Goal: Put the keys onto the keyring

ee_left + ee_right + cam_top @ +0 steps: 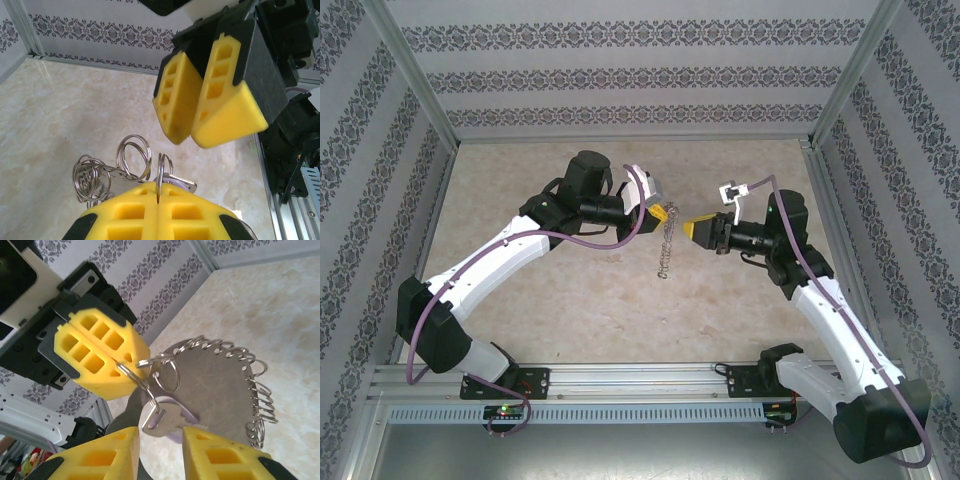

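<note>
Fingers (100,220) of the left gripper (158,202) pinched 1 ring (159,175) on the keyring (215,385), the right gripper (161,435) parted beside the key (156,419), table (570,300) edges well apart.

Surface (570,310): pale beige with a marbled stone look and faint darker veins.
Back wall (640,80): white paper crossed by horizontal bands of dark grey damask ornament.
Left wall (360,150), right wall (920,150): same banded paper.
Frame posts (412,75): silvery metal, at the back corners.
Rail (640,385): aluminium beam along the near edge, with a slotted grey strip (620,412) just below it.
</note>
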Robot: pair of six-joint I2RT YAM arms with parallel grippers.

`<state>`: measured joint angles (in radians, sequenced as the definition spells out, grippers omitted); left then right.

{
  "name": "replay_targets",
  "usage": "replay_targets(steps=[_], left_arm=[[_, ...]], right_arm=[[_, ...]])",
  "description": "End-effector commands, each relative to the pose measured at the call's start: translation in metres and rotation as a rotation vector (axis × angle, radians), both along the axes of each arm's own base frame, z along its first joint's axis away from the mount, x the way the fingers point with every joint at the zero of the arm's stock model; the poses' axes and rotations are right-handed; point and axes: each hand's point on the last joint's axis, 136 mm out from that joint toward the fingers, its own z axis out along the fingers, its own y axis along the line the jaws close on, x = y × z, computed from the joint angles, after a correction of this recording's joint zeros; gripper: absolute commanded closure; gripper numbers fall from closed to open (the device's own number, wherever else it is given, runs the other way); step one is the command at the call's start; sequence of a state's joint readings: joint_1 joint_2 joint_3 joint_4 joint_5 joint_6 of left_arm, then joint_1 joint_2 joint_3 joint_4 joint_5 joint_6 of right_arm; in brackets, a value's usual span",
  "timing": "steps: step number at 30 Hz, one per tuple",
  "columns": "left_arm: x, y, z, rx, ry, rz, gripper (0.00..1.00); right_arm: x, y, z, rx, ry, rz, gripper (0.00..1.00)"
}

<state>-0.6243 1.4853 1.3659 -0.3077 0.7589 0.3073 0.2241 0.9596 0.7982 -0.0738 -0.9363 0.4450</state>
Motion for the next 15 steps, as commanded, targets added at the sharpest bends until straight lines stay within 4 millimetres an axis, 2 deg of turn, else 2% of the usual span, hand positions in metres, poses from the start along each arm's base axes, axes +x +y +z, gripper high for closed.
replay_targets(steps=[1,7,15], left_arm=[[-0.004,0.0,0.02,-0.041,-0.044,-0.026,1.0],[-0.008,-0.001,0.019,-0.036,-0.028,-0.048,1.0],[-0.008,-0.002,0.019,-0.035,-0.021,-0.054,1.0]], right_arm=[[0.0,0.003,0.03,0.028,-0.104,0.038,0.69],[0.001,0.01,0.048,0.059,-0.157,0.098,0.65],[-0.004,0.019,0.047,0.07,-0.146,0.155,0.66]])
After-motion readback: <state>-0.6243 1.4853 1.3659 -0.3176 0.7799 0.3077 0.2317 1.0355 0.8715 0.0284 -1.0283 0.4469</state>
